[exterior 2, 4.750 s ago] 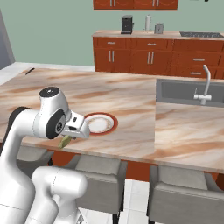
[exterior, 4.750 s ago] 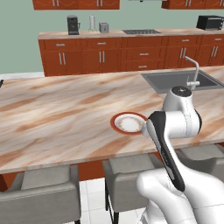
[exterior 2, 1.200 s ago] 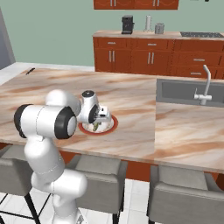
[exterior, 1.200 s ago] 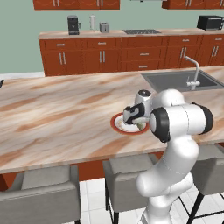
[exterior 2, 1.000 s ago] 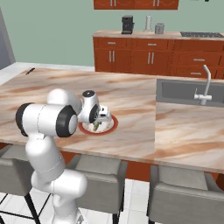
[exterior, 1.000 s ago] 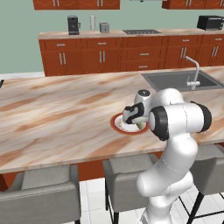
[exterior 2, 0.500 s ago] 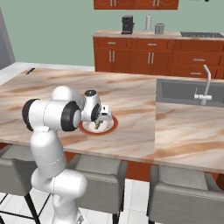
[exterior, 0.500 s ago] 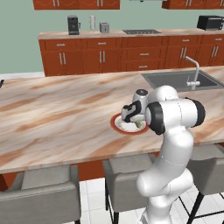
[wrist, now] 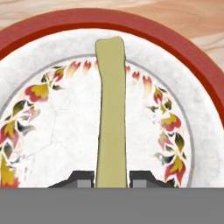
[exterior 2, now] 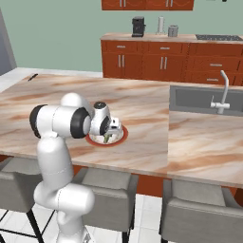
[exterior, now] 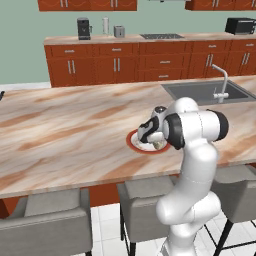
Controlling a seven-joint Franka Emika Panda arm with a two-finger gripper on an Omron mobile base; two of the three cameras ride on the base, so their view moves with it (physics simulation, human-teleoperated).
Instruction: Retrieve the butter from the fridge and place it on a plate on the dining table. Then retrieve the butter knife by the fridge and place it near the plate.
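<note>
Directly above the round shallow plate with a red-brown rim and whitish speckled centre (wrist: 52, 118), the two-finger gripper (wrist: 111, 178) is held nearly closed, and the thin pale yellow-olive butter stick (wrist: 111, 113) is clamped between its dark fingertips (wrist: 81, 178). In the hand view the stick is seen to reach from the fingertips across the plate's centre as far as its far inner rim; a ring of red, yellow and dark leaf patterns is noted around the centre. Whether the stick touches the plate surface cannot be told. The plate (exterior: 136, 146) is set on the long marbled tan-and-beige stone dining table (exterior: 70, 130), near its front edge, with the white arm's wrist bent down over it. To the right of the plate, a sink with a faucet (exterior 2: 222, 90) is recorded in the same top.
</note>
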